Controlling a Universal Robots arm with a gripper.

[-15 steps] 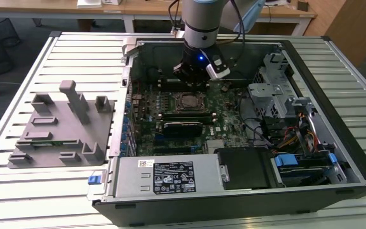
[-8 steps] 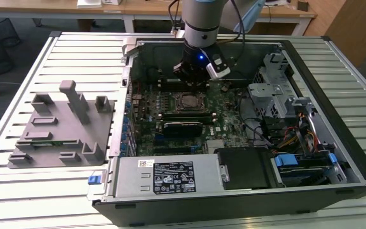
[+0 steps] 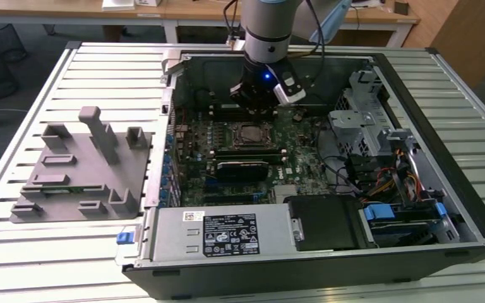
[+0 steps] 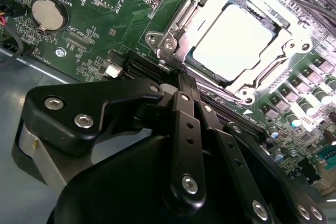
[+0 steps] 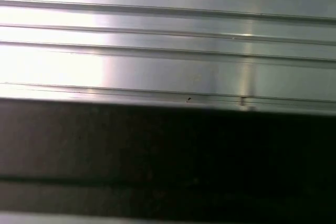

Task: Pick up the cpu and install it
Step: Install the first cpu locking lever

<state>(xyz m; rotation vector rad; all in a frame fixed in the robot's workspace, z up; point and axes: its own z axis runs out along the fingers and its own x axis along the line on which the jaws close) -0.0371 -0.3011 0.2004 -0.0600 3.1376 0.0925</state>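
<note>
Already the cpu (image 4: 239,43) lies flat inside the silver socket frame (image 4: 220,35) on the green motherboard (image 4: 105,19), so the chip seems seated — probably the reason why the gripper (image 3: 255,104) hangs just above the board and carries nothing that I can see. The jaws stand shut. In the exterior view the socket sits near 6 o'clock from the gripper, inside the open computer case (image 3: 411,189), and the grey tray (image 3: 83,170) rests well apart at 9 o'clock — the second wrist view gives the chip's bright top plate instead.
</note>
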